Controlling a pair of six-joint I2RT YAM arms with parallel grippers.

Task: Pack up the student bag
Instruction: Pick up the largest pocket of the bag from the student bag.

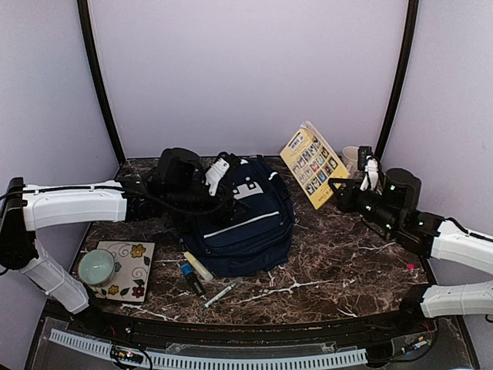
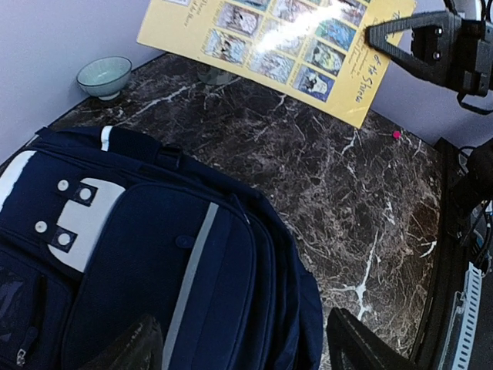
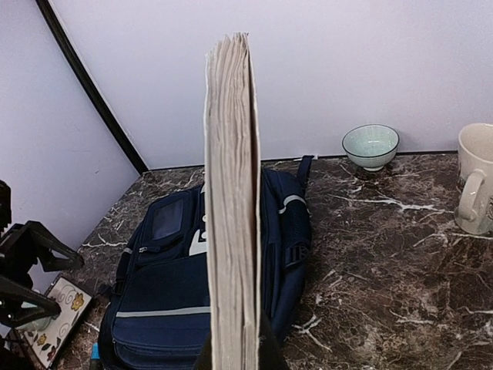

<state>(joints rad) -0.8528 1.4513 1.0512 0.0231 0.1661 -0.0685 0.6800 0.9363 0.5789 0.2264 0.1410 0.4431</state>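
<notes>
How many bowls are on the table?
2. One bowl sits on the floral tile front left; the other bowl stands by the back wall near the mug. The bag could hide more.

Left wrist cam chops the backpack (image 2: 139, 254) off at its left and bottom edges. On the other wrist cam the right gripper (image 3: 236, 361) is mostly hidden behind the book (image 3: 231, 216) and cut by the frame bottom too. Those little sticks (image 1: 202, 276) by the backpack from above? Pens maybe, too small.

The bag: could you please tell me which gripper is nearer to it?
Left. The left gripper is over the left part of the bag; the right gripper holds a book off to its right, apart.
</notes>
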